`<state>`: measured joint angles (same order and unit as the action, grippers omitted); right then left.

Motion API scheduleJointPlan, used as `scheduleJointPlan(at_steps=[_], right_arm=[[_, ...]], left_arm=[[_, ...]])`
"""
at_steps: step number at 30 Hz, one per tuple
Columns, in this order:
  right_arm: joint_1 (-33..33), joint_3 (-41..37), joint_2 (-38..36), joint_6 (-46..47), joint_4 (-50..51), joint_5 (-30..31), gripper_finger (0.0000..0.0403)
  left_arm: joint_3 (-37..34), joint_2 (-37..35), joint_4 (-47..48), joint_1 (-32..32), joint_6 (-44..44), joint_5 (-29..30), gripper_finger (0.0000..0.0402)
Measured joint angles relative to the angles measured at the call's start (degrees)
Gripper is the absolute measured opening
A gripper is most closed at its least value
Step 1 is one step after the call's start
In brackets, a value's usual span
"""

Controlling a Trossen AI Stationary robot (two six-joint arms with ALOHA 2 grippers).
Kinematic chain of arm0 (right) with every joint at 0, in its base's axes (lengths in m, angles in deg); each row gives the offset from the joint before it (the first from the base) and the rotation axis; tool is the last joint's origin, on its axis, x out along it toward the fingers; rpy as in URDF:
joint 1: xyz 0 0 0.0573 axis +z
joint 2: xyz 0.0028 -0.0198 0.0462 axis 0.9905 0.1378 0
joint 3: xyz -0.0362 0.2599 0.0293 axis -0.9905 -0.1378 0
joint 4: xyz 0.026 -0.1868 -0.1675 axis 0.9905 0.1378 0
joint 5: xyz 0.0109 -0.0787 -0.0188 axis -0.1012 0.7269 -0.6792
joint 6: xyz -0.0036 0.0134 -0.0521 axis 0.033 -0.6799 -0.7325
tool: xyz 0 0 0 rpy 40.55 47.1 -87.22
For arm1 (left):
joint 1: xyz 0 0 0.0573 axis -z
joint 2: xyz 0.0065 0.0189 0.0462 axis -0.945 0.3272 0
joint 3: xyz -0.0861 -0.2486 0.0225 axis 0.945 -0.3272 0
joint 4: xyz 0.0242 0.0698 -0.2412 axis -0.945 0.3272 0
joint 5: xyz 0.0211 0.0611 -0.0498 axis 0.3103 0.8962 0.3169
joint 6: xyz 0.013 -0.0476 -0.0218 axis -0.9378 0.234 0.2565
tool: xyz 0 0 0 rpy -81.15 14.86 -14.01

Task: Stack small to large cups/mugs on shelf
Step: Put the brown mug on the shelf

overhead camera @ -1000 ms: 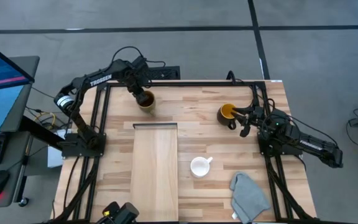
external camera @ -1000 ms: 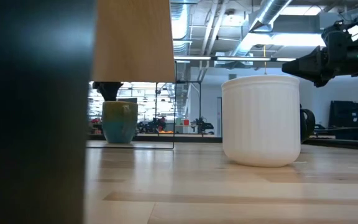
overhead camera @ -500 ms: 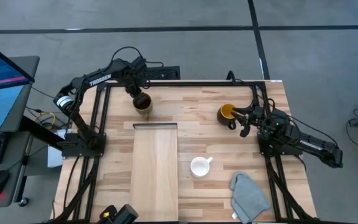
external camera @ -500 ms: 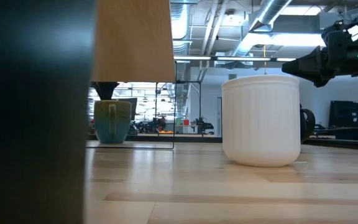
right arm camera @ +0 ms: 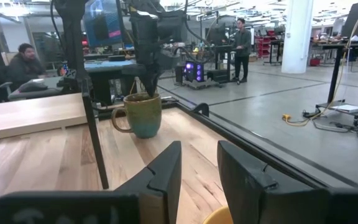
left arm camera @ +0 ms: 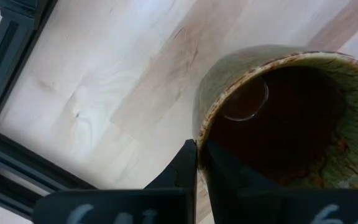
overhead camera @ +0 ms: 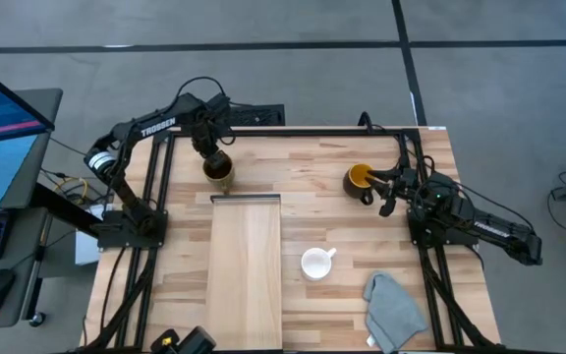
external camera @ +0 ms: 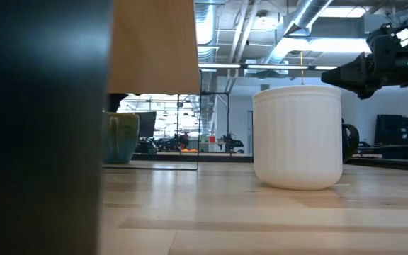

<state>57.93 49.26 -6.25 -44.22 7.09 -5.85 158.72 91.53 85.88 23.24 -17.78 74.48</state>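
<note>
The desk [overhead camera: 312, 187] carries the shelf [overhead camera: 246, 270], a long pale board, with the left hand [overhead camera: 214, 157] just past its far end, pinching the rim of the large green-blue mug [overhead camera: 218, 170], one finger inside and one outside; whether the mug's base touches the desk is unclear. Right of the shelf's far end, the dark mug [overhead camera: 360, 180] stands with the right hand [overhead camera: 389, 189] beside it, fingers spread. The small white mug [overhead camera: 315, 263] stands right of the shelf's middle.
</note>
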Motion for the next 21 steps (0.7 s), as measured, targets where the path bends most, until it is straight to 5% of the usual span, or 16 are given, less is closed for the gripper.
scheduleJointPlan(at_steps=[21], right_arm=[[0.0, 0.0, 0.0, 3.4, 0.0, 0.0, 0.0127]], left_arm=[[-2.5, -11.8, -2.2, 0.2, -0.1, -1.0, 0.0]])
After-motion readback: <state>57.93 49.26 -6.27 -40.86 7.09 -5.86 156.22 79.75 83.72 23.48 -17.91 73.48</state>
